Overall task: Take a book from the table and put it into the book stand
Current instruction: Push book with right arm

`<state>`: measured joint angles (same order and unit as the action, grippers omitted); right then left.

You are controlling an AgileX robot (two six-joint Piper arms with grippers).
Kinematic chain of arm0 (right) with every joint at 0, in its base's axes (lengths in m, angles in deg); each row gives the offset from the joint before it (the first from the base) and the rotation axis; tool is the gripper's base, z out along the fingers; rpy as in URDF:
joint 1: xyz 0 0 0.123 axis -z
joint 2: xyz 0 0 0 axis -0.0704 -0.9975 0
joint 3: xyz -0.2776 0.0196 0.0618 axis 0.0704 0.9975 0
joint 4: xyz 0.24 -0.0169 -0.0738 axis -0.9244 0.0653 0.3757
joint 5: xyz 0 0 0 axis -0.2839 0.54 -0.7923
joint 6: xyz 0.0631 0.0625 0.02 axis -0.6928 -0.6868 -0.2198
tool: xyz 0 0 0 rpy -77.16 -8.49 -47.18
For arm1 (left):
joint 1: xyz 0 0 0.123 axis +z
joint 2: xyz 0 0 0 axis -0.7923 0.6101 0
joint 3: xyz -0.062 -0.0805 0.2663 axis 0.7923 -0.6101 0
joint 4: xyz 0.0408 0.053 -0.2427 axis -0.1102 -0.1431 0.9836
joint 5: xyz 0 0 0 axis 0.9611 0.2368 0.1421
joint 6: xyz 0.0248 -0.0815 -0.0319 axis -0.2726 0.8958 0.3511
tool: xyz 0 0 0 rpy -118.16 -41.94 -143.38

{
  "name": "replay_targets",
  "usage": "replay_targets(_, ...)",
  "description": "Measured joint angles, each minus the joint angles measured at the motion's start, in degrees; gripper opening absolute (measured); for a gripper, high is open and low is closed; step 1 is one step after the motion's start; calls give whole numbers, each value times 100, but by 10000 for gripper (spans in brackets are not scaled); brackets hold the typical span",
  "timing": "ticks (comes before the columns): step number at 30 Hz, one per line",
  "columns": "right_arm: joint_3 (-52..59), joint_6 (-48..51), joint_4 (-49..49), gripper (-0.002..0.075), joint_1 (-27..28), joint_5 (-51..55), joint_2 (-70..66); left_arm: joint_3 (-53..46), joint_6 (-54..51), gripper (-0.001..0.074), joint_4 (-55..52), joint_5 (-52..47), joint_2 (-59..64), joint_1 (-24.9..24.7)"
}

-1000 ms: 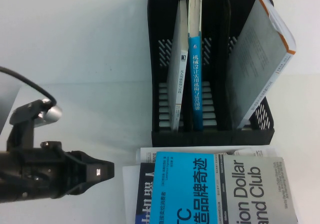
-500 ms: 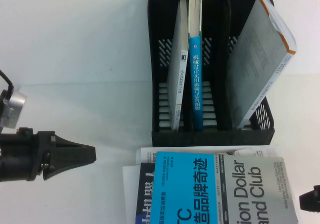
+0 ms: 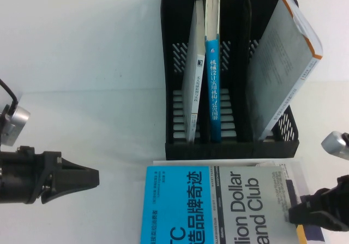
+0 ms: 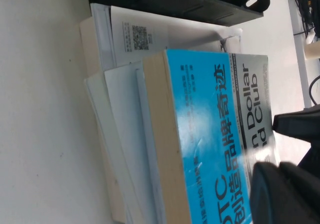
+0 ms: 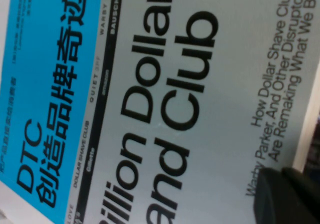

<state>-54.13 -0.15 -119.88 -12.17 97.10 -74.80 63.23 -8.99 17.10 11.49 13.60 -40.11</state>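
Observation:
The book (image 3: 218,206), half bright blue and half grey with "Billion Dollar Brand Club", lies flat at the table's (image 3: 82,64) front edge, on top of a pile. It also shows in the left wrist view (image 4: 210,134) and fills the right wrist view (image 5: 150,108). The black book stand (image 3: 232,150) stands just behind it. My right gripper (image 3: 293,211) is shut, its tip resting on the grey cover near the book's right edge (image 5: 280,184). My left gripper (image 3: 95,178) is shut and hangs to the left of the book, apart from it (image 4: 280,184).
The stand holds a thin pale book (image 3: 194,75), a tall blue-spined book (image 3: 212,80) and a grey book with an orange edge (image 3: 283,64) leaning in the right slot. White sheets and other books (image 4: 125,134) lie under the task book.
The book has slid left over the pile. My right gripper has come in from the right onto its right edge. My left gripper has drawn back to the left.

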Motion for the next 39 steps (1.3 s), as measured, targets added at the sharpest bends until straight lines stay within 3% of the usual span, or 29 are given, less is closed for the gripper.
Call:
replay_targets(13, -314, 57, 11, -3, -700, -414, -146, 0, 586, -4, -233, 156, 0, 0)
replay_targets(23, -412, 101, -92, -3, -780, -479, -273, 0, 951, -4, -852, 335, 0, 0)
replay_targets(27, -412, 4, 366, -3, -805, -707, 83, 0, 1010, -4, -918, 346, 0, 0)
replay_targets(33, -412, -950, 1535, -3, -805, -1037, 628, 0, 1009, -4, -931, 346, 0, 0)
replay_targets(39, -412, -1155, 1714, -3, -805, -921, 303, 0, 1183, -4, -995, 401, 0, 0)
